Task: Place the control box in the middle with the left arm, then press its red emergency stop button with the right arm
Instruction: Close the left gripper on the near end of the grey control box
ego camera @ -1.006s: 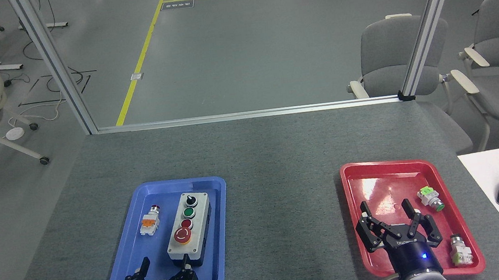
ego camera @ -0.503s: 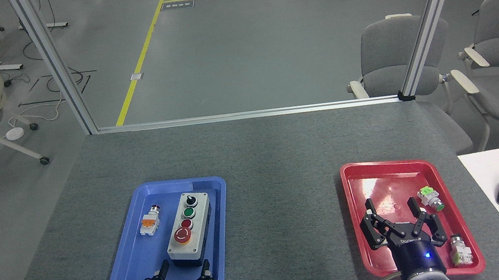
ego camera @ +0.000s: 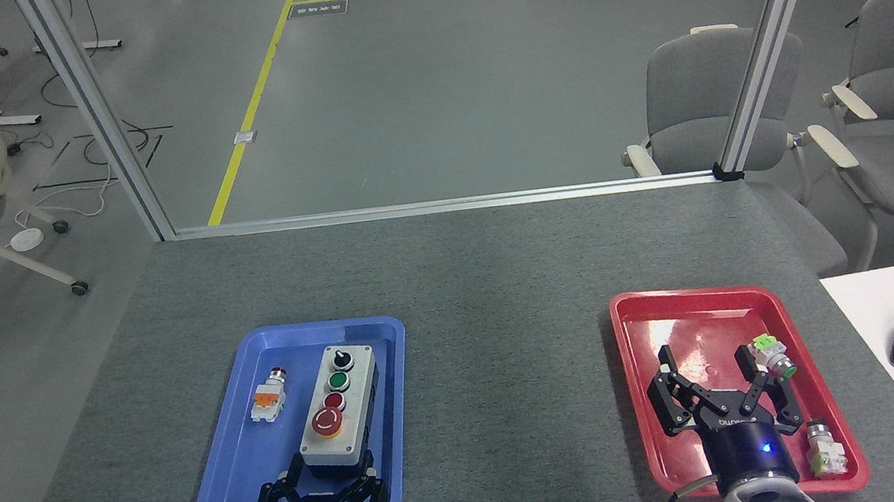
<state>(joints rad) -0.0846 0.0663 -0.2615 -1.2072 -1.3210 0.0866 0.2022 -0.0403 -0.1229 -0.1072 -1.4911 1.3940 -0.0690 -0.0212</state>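
So the control box (ego camera: 338,411) was sitting in the blue tray (ego camera: 229,468), lower left of the frame, long side running away from the camera, with the red emergency stop button (ego camera: 327,421) at its near end. It hadn't budged at all. What changed was the left hand (ego camera: 328,474): it had slid over from the tray's near left corner and pushed forward, so its two fingers now sat on either side of the box's near end, spread wide and with nothing in them yet. I couldn't tell if the fingertips were actually touching the box sides or just beside them. My read is that this was the line-up for the grab, with closing and lifting not yet done, so the first half of the job was barely started. The bare worktop (ego camera: 508,345) between the two trays, where the box should go, had nothing on it.

The little white-and-orange push-button part (ego camera: 268,395) lay just left of the box in the same tray, apart from it.

Over in the lower right, the right hand (ego camera: 722,369) hung above the red tray (ego camera: 640,397), fingers also wide apart and holding nothing. Compared with the earlier frames it had drifted a bit right, so one fingertip now showed close to the green-capped part (ego camera: 770,355). A second green-and-white part (ego camera: 825,446) sat near the tray's bottom right corner.
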